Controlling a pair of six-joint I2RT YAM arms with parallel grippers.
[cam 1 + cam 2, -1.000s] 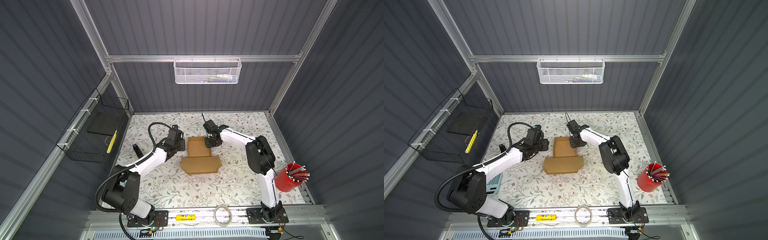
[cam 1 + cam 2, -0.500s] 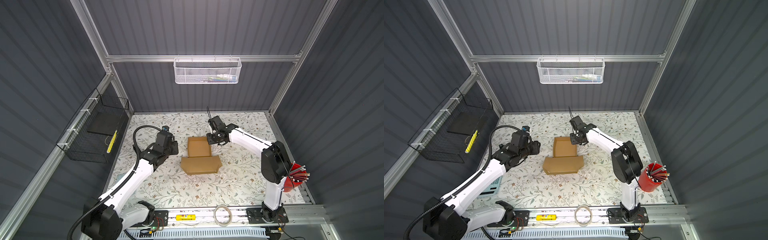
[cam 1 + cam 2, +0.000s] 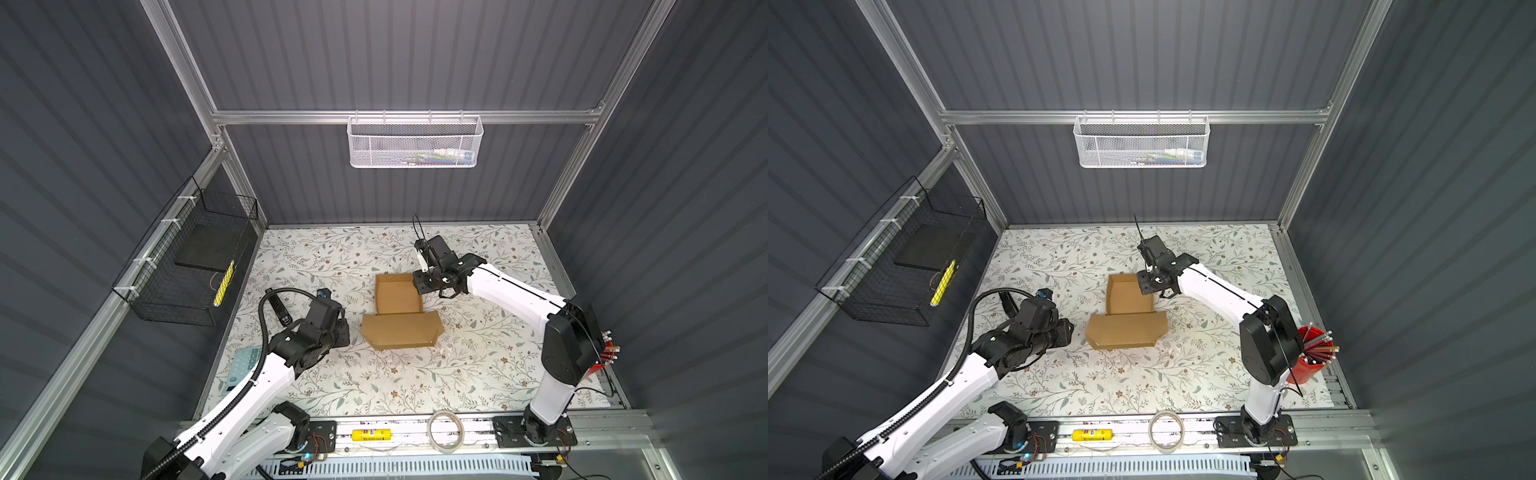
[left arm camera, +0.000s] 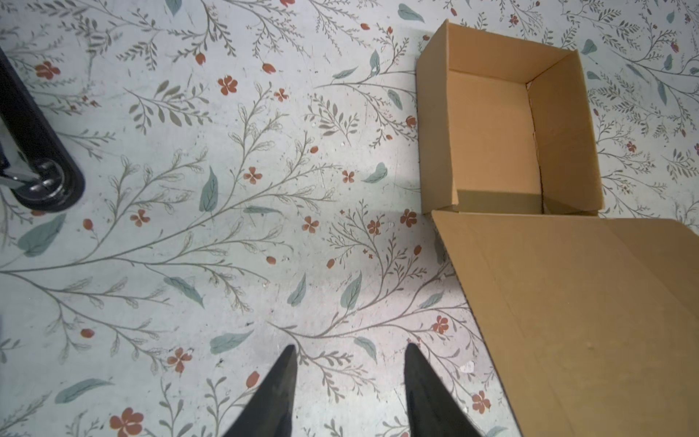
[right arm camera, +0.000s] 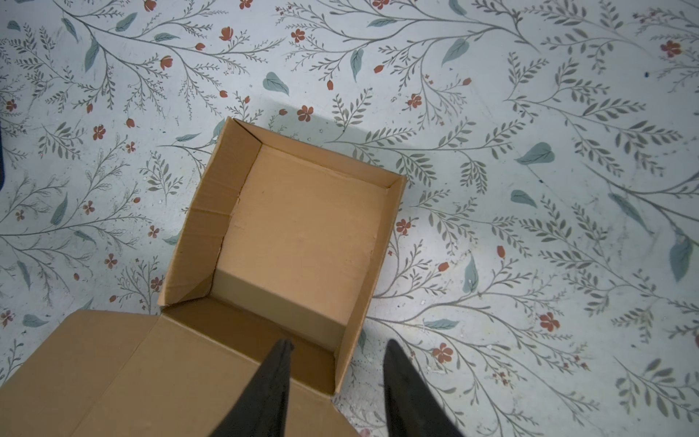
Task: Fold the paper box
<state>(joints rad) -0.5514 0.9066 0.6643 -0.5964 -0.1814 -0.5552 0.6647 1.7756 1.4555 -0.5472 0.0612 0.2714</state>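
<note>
Mid-frame on table | paper box looks light, stiff (bends only at creases) | best held by lid flap edge | left pincer, right pincer both released, empty

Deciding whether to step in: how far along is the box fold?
Done: the paper box stands as a tray with four walls up. In hand: nothing; the left gripper and right gripper are open and empty. To do: the lid lies open toward the front, not closed.
</note>
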